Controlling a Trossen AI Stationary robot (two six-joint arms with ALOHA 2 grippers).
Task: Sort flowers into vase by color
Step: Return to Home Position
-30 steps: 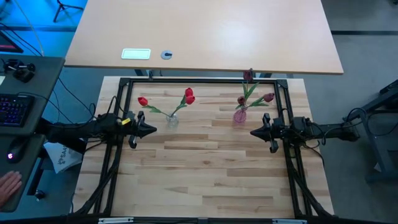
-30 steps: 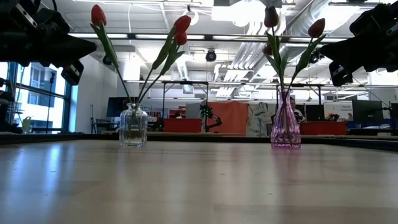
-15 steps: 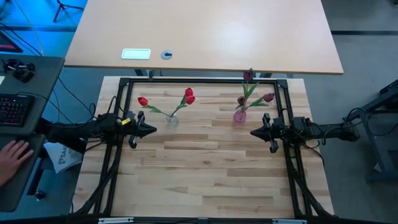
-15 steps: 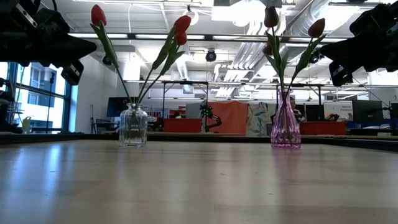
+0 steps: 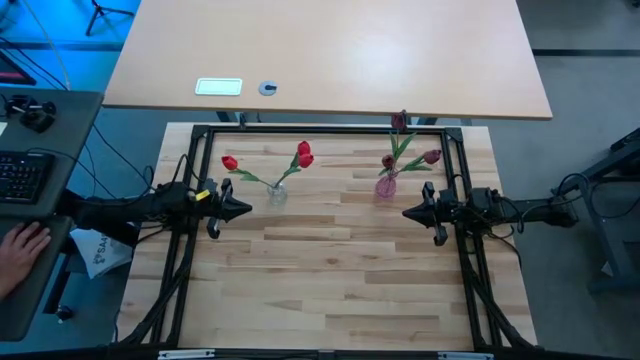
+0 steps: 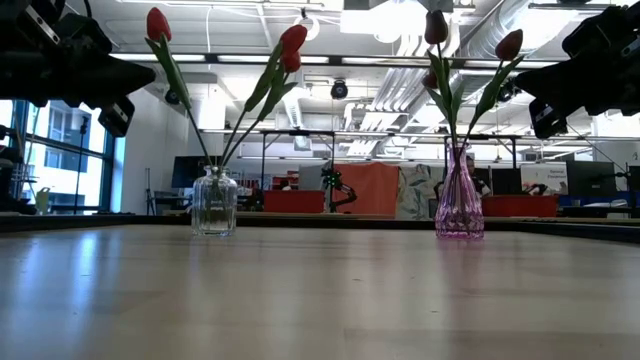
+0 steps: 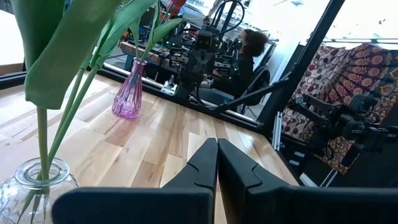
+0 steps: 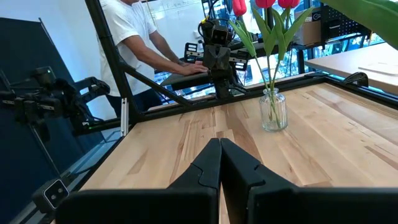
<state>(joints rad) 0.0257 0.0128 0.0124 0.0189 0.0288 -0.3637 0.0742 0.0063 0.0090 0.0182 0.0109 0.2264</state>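
Over the last second almost nothing on the counter (image 5: 330, 270) has moved. The one change is off to the left, where a person's hand (image 5: 20, 250) has slid up toward a keyboard (image 5: 25, 175).

The left tool (image 5: 243, 209) hangs where it was, just left of the clear vase (image 5: 277, 195) and clear of it. Its wrist view shows the two fingers pressed together with nothing between them.

The three red tulips (image 5: 304, 155) stand in the clear vase, stems fanned out, one head leaning left and two right. Near it to the right, the pink vase (image 5: 385, 186) holds the three maroon tulips (image 5: 431, 157). No flower lies loose on the counter.

The right tool (image 5: 408, 212) is just as still, just right of the pink vase, fingers clenched on nothing.

With both colours each in their own vase and both arms parked level and idle at the sides, the sorting looks finished. The stillness suggests the arms have reached their rest pose and nothing remains to be picked.
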